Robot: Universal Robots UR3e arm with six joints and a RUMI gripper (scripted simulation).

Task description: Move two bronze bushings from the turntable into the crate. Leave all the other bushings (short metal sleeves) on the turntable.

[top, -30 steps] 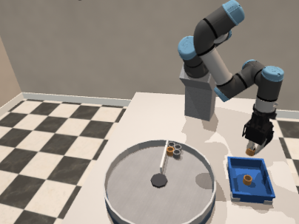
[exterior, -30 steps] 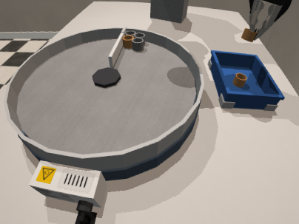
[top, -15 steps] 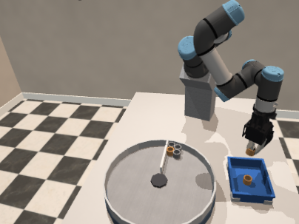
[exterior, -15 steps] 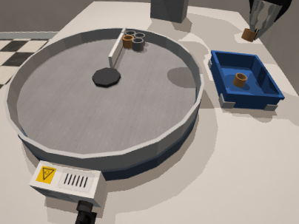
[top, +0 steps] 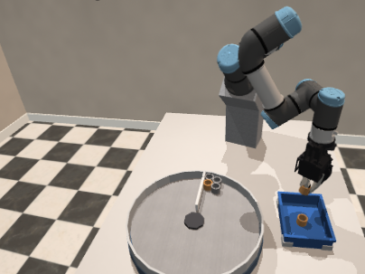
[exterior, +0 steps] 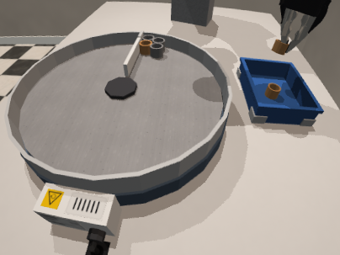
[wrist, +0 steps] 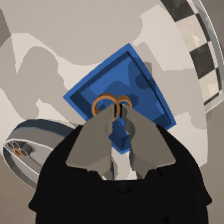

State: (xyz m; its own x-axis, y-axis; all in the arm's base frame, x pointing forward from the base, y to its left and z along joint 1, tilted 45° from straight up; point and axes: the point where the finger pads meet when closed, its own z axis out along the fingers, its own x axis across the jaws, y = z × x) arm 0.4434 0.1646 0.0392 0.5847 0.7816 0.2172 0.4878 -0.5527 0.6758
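Note:
My gripper (top: 307, 188) (exterior: 285, 45) (wrist: 117, 104) is shut on a bronze bushing (top: 304, 190) (exterior: 278, 46) (wrist: 103, 106) and holds it in the air above the far edge of the blue crate (top: 285, 227) (exterior: 252, 85) (wrist: 85, 97). A second bronze bushing (top: 302, 218) (exterior: 273, 90) stands on the crate floor. On the grey turntable (top: 158, 234) (exterior: 84, 121) (wrist: 20, 150), another bronze bushing (top: 208, 184) (exterior: 145, 46) stands beside three grey bushings (top: 216, 186) (exterior: 156, 50) at the far rim, next to a white divider (top: 199, 194) (exterior: 132, 58).
The arm's grey pedestal (top: 241, 118) (exterior: 191, 1) stands behind the turntable. A black hub (top: 194, 221) (exterior: 121, 87) sits at the turntable's centre. A white control box (exterior: 76, 207) sits at its front. The table edge and a checkered floor (top: 54, 171) lie to the left.

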